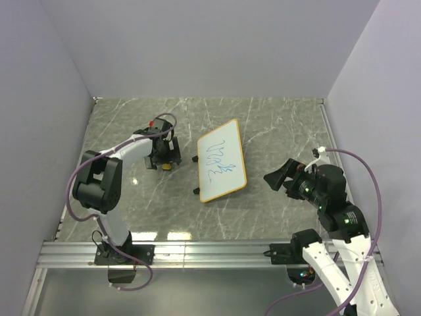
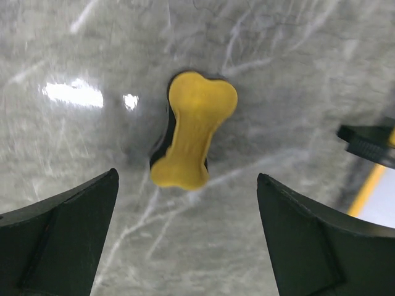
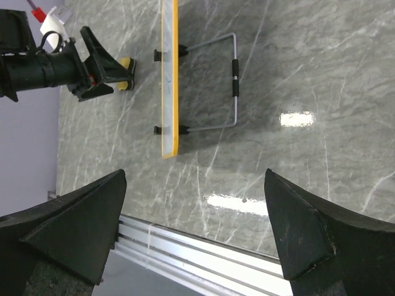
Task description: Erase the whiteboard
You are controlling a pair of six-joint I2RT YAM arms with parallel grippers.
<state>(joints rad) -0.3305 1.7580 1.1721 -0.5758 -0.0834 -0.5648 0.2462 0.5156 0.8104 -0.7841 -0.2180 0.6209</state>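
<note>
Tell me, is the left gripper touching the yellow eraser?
Apart. In the left wrist view the yellow eraser lies between the open fingers of the left gripper, bare table showing on both sides.

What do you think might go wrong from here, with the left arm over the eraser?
The bone-shaped eraser lies diagonally between the open left fingers, so closing could twist or squirt it aside. The whiteboard leans on a thin wire stand with the right fingers well away; wiping pressure may push or tip it.

Premises: enclosed robot test cell, laboratory type. Plain pale panels (image 1: 197,46) wall a marble-patterned tabletop (image 1: 276,125) on three sides; extruded aluminium mounting rail (image 1: 210,253) runs along the bottom of frame
</note>
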